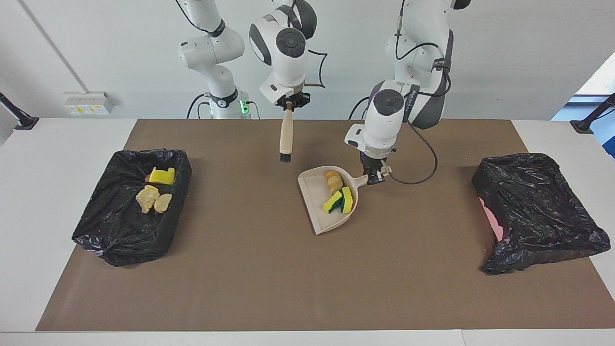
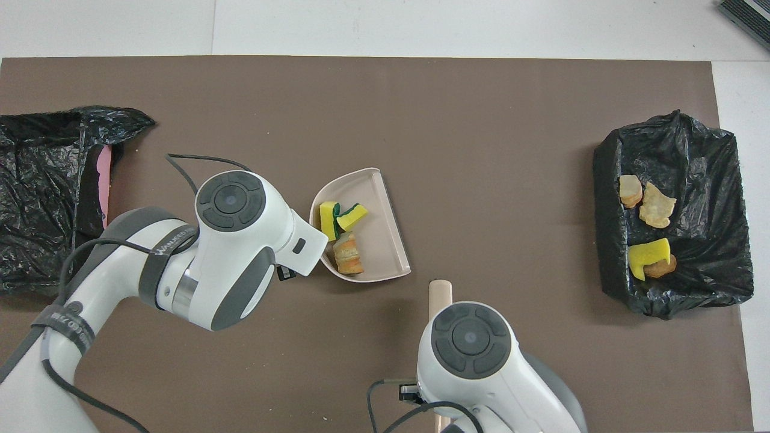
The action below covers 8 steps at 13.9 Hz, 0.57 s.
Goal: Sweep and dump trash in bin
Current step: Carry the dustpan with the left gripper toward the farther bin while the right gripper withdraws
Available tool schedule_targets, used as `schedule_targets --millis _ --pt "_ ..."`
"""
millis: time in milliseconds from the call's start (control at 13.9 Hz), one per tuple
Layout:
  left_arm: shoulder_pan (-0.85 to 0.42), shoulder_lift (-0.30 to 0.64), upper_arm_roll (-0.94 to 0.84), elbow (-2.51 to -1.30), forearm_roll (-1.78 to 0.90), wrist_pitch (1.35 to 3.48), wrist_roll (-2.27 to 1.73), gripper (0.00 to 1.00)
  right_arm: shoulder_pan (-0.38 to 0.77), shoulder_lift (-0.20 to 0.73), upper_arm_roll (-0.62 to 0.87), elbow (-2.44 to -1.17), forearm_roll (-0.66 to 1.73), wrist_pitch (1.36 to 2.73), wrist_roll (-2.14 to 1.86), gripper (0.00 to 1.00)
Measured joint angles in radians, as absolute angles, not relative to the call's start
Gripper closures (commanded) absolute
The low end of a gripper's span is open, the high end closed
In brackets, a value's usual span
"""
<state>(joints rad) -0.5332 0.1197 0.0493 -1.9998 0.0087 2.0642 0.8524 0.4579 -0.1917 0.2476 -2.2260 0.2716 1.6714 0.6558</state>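
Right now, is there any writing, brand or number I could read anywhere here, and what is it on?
"WANJEED", then cut off: black strap around the left arm.
Yellow stickers on the wall socket: too small to read.
Nothing else legible.

Trash [image 1: 339, 193] in dustpan [image 1: 321, 220]

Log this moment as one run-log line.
left hand: shut on dustpan handle | right hand: holds brush aloft | trash: in dustpan
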Motion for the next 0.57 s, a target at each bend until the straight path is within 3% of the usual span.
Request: schedule_targets --millis 215,575 --pt "-0.448 0.042 0.054 -2.0 0.009 2.019 0.963 1.0 0.53 -0.208 0.248 -2.347 0.322 1.807 0.659 1.0" --pt "-0.304 -0.027 0.056 -2.002 0.01 1.982 1.159 1.0 0.589 -0.157 0.247 -2.409 0.349 1.973 0.669 1.0"
